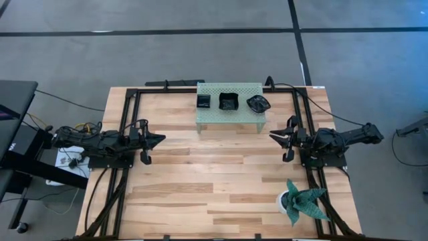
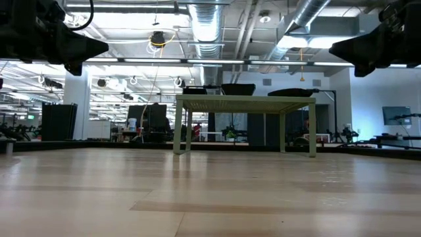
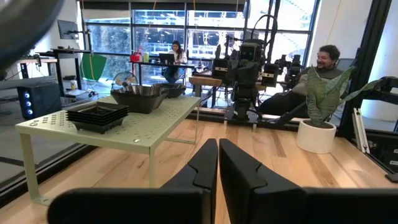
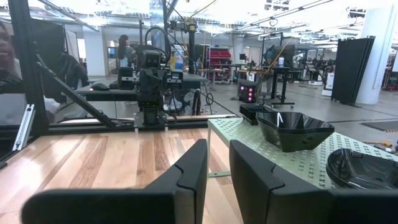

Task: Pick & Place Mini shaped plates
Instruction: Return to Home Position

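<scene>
Three stacks of mini shaped plates, all glossy black, rest on a pale green perforated stand (image 1: 231, 117) at the table's far middle: a square stack (image 1: 204, 102), a deeper square stack (image 1: 229, 102) and a scalloped stack (image 1: 258, 103). My left gripper (image 1: 160, 140) hovers level over the table's left side, shut and holding nothing, its fingers (image 3: 218, 146) pointing across the table. My right gripper (image 1: 273, 136) hovers level on the right side, a small gap between its fingers (image 4: 217, 149), with nothing in it. The left stands away from the stand, the right just off its near right corner.
A green spiky-leaved plant in a white pot (image 1: 304, 201) stands at the near right corner. Black frame rails (image 1: 127, 120) run along the table's left, right and far sides. Bare wood (image 1: 214, 174) lies between the arms. A person (image 3: 326, 59) sits beyond the table.
</scene>
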